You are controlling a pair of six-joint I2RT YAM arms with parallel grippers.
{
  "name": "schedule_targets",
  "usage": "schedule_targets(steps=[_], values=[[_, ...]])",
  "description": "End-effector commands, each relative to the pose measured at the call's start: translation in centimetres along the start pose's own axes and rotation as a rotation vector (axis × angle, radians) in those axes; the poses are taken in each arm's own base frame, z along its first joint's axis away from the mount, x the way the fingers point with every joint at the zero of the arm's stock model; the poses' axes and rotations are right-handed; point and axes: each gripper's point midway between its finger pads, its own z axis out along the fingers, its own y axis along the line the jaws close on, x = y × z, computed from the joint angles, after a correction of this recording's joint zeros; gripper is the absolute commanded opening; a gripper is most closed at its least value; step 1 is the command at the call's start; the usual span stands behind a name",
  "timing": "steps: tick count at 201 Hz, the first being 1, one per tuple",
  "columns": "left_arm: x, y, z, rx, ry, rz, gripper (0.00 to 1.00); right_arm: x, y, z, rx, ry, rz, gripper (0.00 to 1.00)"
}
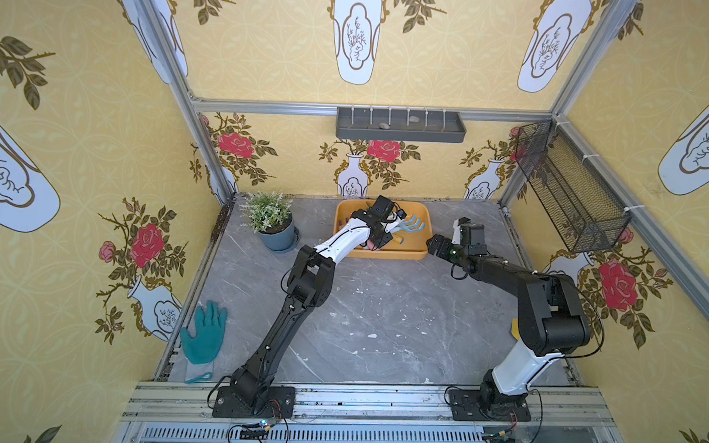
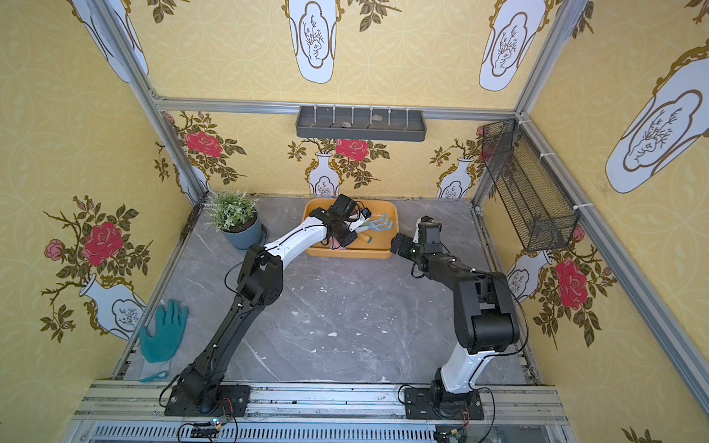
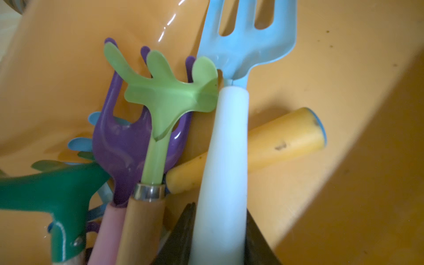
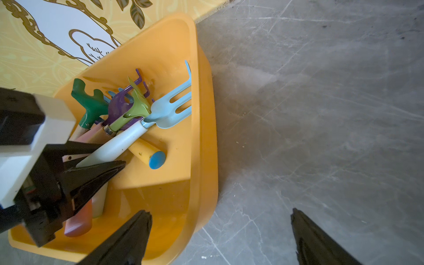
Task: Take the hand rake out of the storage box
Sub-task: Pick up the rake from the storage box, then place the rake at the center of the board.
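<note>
Rake (image 4: 168,110) lies inside the box (image 4: 207,142), its light blue head toward the box's right wall. Its white grip crosses a yellow handle (image 4: 143,150) on the box floor. The left jaws are pinching that grip near its butt end, one on each side. The right jaws are spread and empty at the box's near right corner, one over the box and one over the surface (image 4: 321,114) just outside it.

Held so far back, the heavier head may droop or swivel in the pinch and slip free. A lime rake (image 3: 165,91) sits just beside the blue neck, with a purple rake (image 3: 119,142) under it, so a sideways pull could hook them and drag them out. The bent tines could catch the box's right wall and tip the box. A lift toward that corner risks hitting the right arm (image 1: 505,272).
</note>
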Motion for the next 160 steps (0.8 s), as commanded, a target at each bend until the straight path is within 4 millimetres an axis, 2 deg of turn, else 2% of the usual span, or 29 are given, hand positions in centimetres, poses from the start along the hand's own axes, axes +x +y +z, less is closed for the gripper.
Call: schedule_targets(steps=[1,58,82,103,116,127,143,160], values=[[-1.3,0.1,-1.3,-0.010,-0.052,-0.003,0.26,-1.3,0.8,-0.5,-0.032,-0.051,0.000,0.98],[-1.7,0.0,-2.8,-0.031,-0.064,-0.035,0.14,-0.7,0.8,-1.1,-0.037,-0.047,0.018,0.98],[-2.3,-0.3,-4.8,-0.014,-0.096,-0.084,0.07,-0.8,0.9,-1.6,-0.039,-0.053,0.026,0.98],[-2.9,0.1,-8.1,-0.055,-0.150,-0.152,0.02,-0.8,1.3,-2.4,-0.051,-0.060,0.026,0.97],[-2.3,0.0,-10.6,-0.089,-0.178,-0.217,0.03,-0.6,1.7,-3.0,-0.071,-0.056,0.018,0.98],[-1.7,0.2,-13.1,-0.130,-0.223,-0.286,0.03,-0.2,1.2,-3.6,-0.048,-0.055,0.028,0.97],[0.2,0.2,-16.9,-0.174,-0.268,-0.430,0.00,0.2,0.8,-4.7,-0.031,-0.059,0.032,0.98],[3.4,-0.2,-20.7,-0.232,-0.321,-0.621,0.00,0.6,1.0,-6.0,-0.034,-0.062,0.039,0.97]])
